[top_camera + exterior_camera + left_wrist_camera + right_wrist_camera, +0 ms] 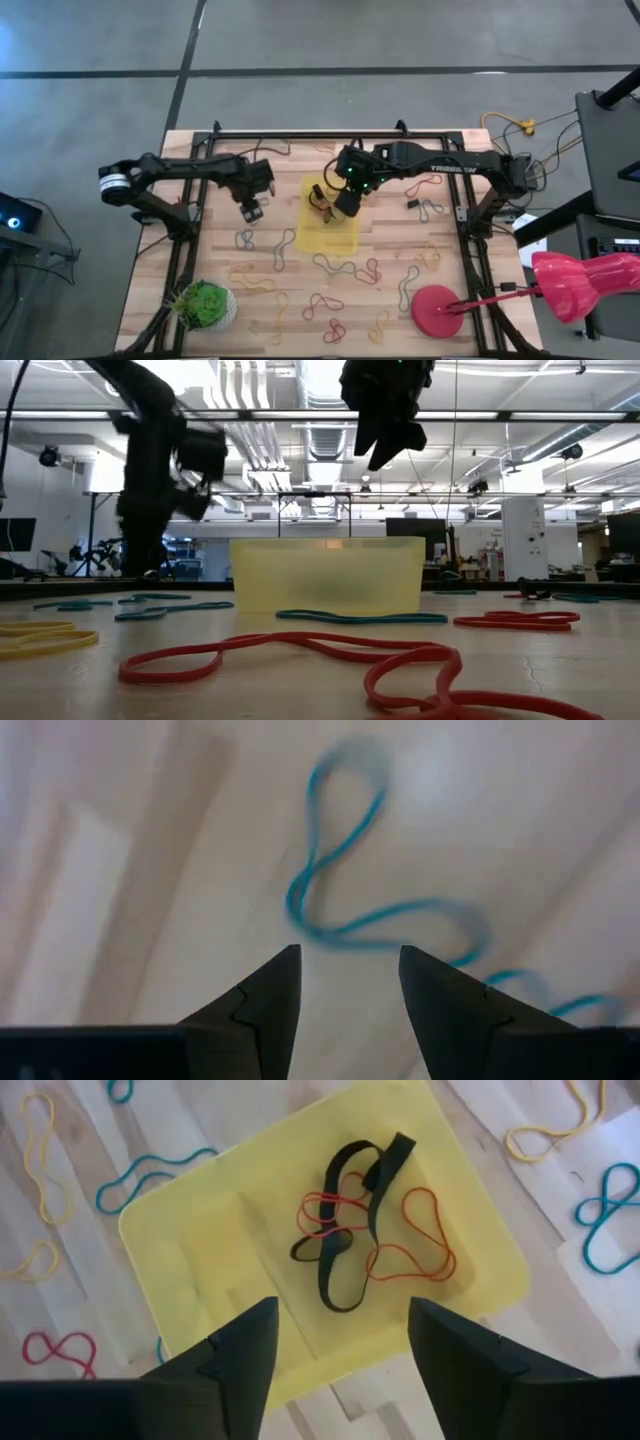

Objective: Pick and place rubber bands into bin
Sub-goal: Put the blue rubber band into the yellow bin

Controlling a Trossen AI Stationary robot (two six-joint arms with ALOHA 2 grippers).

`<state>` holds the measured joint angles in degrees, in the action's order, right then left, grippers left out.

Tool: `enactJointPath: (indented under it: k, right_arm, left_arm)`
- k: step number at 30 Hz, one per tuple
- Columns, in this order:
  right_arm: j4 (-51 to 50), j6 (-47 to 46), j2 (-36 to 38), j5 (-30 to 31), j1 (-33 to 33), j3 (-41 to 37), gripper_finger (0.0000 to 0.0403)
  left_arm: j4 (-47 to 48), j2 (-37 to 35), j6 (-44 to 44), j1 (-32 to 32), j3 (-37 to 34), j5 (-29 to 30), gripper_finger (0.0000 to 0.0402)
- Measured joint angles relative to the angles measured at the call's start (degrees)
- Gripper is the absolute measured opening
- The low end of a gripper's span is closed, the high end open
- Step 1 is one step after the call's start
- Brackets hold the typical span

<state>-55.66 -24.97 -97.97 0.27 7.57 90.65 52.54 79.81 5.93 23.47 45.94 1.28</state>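
I see the right gripper (pixel 340 1350) released and empty, hanging over the bin (pixel 340 236), where a black band (pixel 350 1230) and red bands (pixel 410 1240) lie tangled. The bin's long axis runs near to far. The left gripper (pixel 345 990), fingers apart, hovers over a blue band (pixel 340 850). Loose bands (pixel 330 300) litter the table (pixel 200 250). The right arm bears the lettering "TROSSEN" (pixel 447 169).

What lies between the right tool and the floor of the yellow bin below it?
Only air: in the right wrist view the open right tool hangs above the bin, over the bands inside.
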Motion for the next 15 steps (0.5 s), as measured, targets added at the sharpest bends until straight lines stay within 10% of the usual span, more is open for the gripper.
enactJointPath:
  k: [15]
  right_arm:
    - [0.16,-0.07,-0.66,-0.07,-0.09,-1.24,0.0217]
  left_arm:
    - [-10.15,0.86,1.35,1.69,-3.37,2.47,0.0155]
